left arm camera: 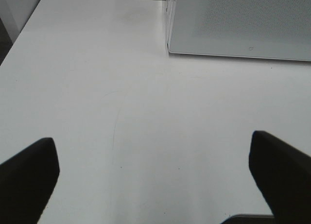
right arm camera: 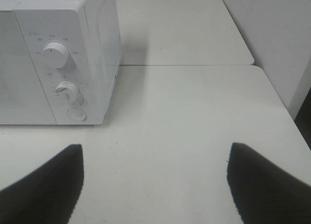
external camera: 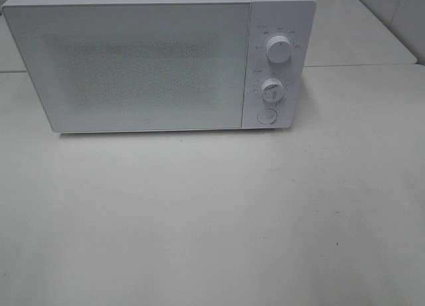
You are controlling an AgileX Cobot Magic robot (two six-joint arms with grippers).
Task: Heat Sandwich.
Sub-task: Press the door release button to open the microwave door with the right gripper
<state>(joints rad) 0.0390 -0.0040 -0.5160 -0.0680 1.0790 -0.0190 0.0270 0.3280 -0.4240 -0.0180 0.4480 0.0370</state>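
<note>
The white microwave [external camera: 133, 60] sits at the back of the counter [external camera: 212, 226]; its big door [external camera: 126, 70] is shut. The sandwich is not in any of the pictures; it is not on the part of the counter that shows; the door has a cloudy, dotted front, so I cannot tell if it is inside.

The left hand [left arm camera: 151, 151] hangs over the bare counter, near the door's corner on its own side; its two dark fingers [left arm camera: 26, 180] are wide apart and hold nothing. The right hand [right arm camera: 155, 151] hangs over the counter on the side with the knobs; its fingers [right arm camera: 48, 185] are apart too, with nothing between them. The high camera shows neither hand.

How far along is the job? It is hard to say. With the door shut and no sandwich out, I think the food is either shut inside or not here yet. If it is inside, what is left is to turn the top knob [external camera: 279, 48] and the lower knob [external camera: 272, 89]; the right hand is the nearer one for that. If it is not, then all of it is left: open the door, put the sandwich in, shut the door, turn the knobs.
</note>
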